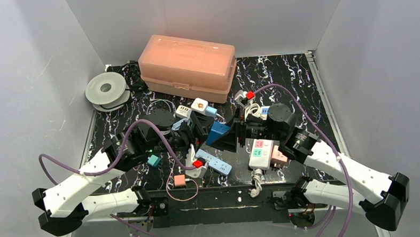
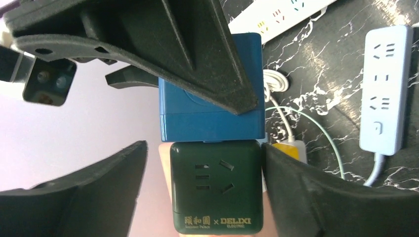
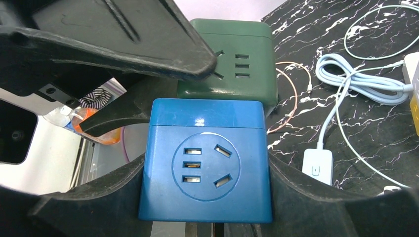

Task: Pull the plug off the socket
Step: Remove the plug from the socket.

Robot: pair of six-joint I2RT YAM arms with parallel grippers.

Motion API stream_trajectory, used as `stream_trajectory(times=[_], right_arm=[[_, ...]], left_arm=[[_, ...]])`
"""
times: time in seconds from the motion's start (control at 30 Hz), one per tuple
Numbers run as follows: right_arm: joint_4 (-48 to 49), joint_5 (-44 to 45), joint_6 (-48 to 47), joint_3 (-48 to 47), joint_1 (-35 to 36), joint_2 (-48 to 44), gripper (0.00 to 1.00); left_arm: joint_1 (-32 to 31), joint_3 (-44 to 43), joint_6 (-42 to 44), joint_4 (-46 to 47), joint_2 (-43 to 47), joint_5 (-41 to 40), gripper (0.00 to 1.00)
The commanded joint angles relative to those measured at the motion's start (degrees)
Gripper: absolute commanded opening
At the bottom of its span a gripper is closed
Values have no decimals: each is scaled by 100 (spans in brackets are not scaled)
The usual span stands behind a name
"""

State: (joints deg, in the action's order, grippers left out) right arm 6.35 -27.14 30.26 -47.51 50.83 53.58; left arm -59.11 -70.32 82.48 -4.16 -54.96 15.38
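Observation:
A blue cube socket [image 3: 205, 163] and a dark green cube socket [image 2: 216, 187] are joined face to face and held above the table, mid-scene in the top view [image 1: 217, 133]. My right gripper [image 3: 206, 160] is shut on the blue cube, with both fingers pressed on its sides. My left gripper [image 2: 204, 146] straddles the green cube. Its right finger [image 2: 296, 187] touches the cube, and its left finger [image 2: 113, 177] stands a little apart, so the jaws are open. The green cube also shows in the right wrist view [image 3: 237, 59], and the blue cube in the left wrist view [image 2: 210, 118].
A pink-orange lidded box [image 1: 188, 67] stands at the back and a grey spool [image 1: 106, 90] at the back left. A white power strip [image 1: 260, 151], a light blue strip [image 1: 215, 162], small adapters and loose cables [image 3: 356, 79] lie on the black marbled table [image 1: 303, 87].

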Motion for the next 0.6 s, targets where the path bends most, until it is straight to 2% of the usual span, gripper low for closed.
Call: stream_trajectory(times=[0.0,0.23,0.4,0.57], right_arm=[[383,44,-33,-525,111,-147,1],[288,208,-94,-450,121,-282,1],[208,182,-79,-461,120,-247,1],[-234,288,-193,-362,127,-494,1]], left_arm=[[-30,-25,19,112,-55,-110,72],[-30,-40,31,83,-77,-363,27],[-28,71,279,64,-19,-413,17],[-30,14,383,-183,20,-648,1]])
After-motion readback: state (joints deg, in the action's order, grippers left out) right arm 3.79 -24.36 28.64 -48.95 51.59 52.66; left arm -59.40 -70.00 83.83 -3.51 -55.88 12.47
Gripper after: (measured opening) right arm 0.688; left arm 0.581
